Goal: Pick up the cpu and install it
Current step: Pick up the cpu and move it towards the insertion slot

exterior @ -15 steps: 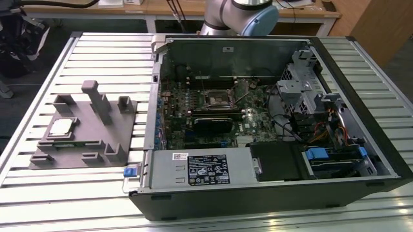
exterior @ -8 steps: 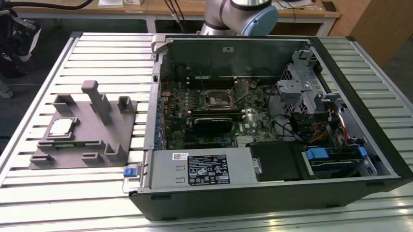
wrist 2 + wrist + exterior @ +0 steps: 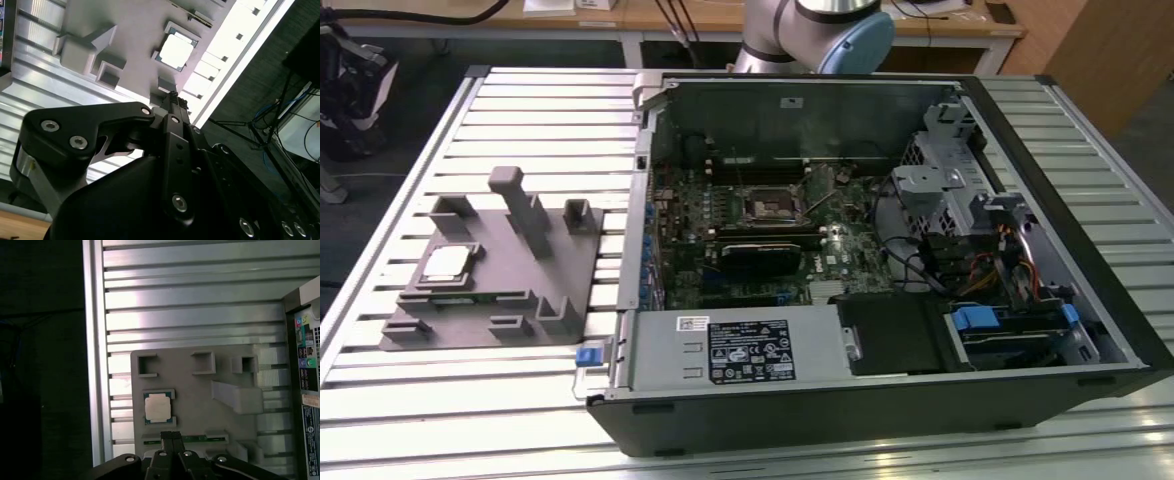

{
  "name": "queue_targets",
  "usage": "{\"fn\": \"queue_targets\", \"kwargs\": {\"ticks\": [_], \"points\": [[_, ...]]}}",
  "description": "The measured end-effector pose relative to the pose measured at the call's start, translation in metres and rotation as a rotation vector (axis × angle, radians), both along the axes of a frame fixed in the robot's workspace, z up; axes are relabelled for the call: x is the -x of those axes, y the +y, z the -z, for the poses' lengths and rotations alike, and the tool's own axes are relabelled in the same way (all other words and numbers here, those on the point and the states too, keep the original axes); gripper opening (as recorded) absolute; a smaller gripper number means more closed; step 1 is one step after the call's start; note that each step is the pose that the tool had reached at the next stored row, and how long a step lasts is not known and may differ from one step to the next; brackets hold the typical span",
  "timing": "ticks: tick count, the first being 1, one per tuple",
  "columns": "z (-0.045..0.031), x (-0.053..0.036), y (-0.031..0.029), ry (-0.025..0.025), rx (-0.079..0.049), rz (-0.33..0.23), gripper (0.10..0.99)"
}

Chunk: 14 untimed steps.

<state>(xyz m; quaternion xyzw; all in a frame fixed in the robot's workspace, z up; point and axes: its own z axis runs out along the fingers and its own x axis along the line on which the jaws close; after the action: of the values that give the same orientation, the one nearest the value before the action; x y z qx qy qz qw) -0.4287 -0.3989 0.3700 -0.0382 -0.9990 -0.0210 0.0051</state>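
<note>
The cpu (image 3: 158, 407), a flat silver square rimmed green, is lying in the grey fixture (image 3: 200, 400), while the empty gripper (image 3: 169, 435) is holding its fingers pressed together.

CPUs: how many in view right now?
1. The cpu lies flat in a recess of the grey fixture, at the exterior view's left of the open PC case. Others may be hidden inside the case.

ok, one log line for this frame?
stage: pre-grasp | chip: in grey holder, untouched | jaws: shut, empty, over holder near chip | computer case: open
</note>
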Motion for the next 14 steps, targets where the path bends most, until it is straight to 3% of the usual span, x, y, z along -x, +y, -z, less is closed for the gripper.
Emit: {"fn": "queue_targets", "kwargs": {"ticks": [14], "points": [[0.0063, 0.0000, -0.0011, -0.0002, 0.000, 0.000, 0.106]]}}
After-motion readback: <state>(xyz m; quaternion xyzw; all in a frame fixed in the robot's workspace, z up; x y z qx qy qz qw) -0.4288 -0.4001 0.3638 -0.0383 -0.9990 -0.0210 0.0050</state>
